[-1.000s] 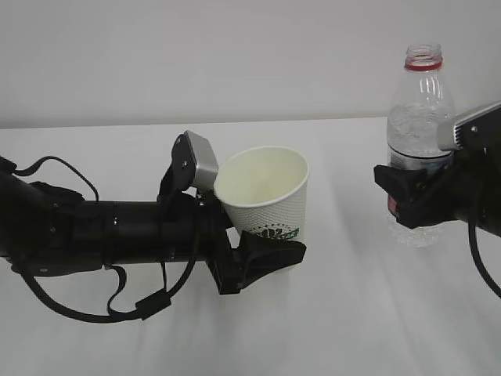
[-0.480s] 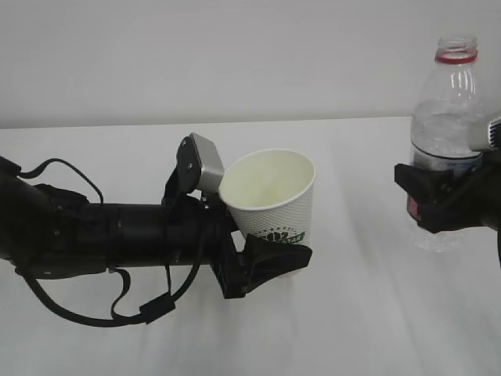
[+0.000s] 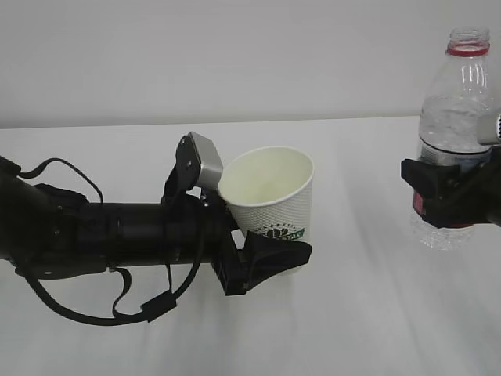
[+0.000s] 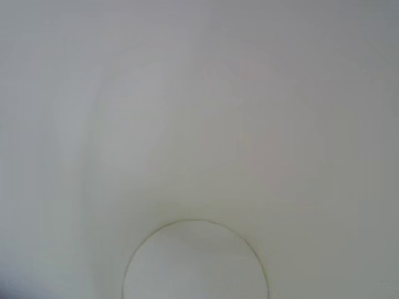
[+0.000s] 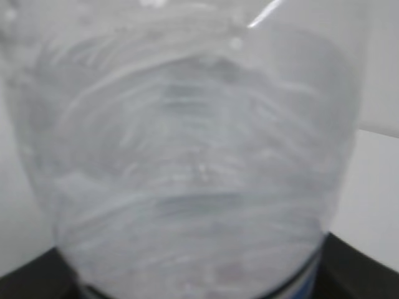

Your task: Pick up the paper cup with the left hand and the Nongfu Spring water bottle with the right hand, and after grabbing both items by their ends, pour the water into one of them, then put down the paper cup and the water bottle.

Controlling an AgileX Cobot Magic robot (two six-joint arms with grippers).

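the left hand (image 3: 270,254) has its jaws clenched round the base of the paper cup (image 3: 270,196), light and crushable. at 3 o'clock, the right hand (image 3: 448,196) grips the nongfu spring water bottle (image 3: 454,117) mid-body: thin, slippery, uncapped.

A small white tapered paper cup (image 3: 270,200) sits near the centre above the white bench (image 3: 352,313), leaning toward the viewer, clamped low in the left tool (image 3: 262,254), whose arm reaches in from the left. Well apart, at the far right edge, a clear ribbed plastic water bottle (image 3: 455,133) stands upright, clamped around its middle by the right tool (image 3: 442,196).
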